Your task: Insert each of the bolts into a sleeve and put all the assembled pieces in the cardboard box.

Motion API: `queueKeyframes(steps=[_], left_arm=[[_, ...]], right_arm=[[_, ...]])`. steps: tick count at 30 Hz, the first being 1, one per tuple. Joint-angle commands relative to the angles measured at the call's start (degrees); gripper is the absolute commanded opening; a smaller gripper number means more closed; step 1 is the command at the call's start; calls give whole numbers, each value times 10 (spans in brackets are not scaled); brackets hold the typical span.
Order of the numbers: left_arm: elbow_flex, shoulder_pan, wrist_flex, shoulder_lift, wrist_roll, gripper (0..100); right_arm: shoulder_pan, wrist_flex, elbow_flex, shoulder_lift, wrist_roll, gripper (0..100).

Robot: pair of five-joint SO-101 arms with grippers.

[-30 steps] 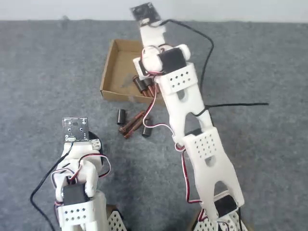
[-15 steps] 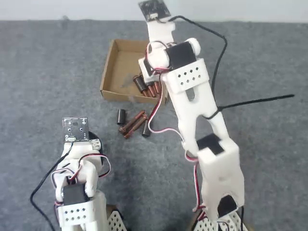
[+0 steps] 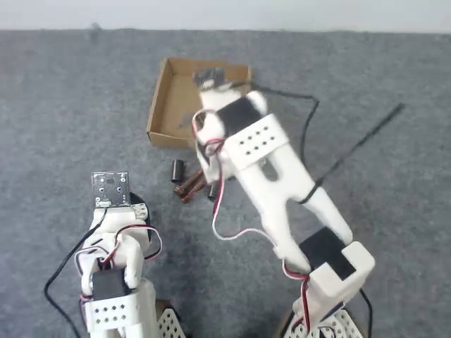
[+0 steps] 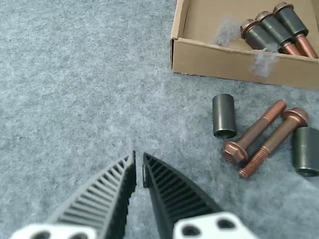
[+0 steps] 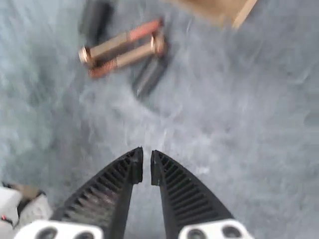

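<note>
Change: right arm has been drawn back from beyond the cardboard box (image 3: 161,105) and is now hung over its near wall; left arm is unmoved.
Box contents: three assembled pieces (image 4: 271,29) are laid side by side, parallel, with flanged heads toward the box's middle and threaded ends toward the near wall.
Loose bolts: first bolt (image 4: 255,130) and second bolt (image 4: 273,137) are laid parallel on grey carpet (image 4: 75,74) just outside the box, heads at opposite ends.
Loose sleeves: first sleeve (image 4: 224,115) and second sleeve (image 4: 305,151) are laid flat, flanking the bolts.
Left gripper (image 4: 139,160): fingers are brought almost together, nothing held.
Right gripper (image 5: 146,158): likewise, above carpet near the loose bolts.
</note>
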Motion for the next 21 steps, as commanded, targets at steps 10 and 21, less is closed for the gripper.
queueKeyframes(steps=[10,21], left_arm=[[-5,-1,0,-10,-5,23],[-5,-1,0,-10,-5,23]], right_arm=[[-13,-206,191,-38,-25,85],[-12,-330,229,1,-25,84]])
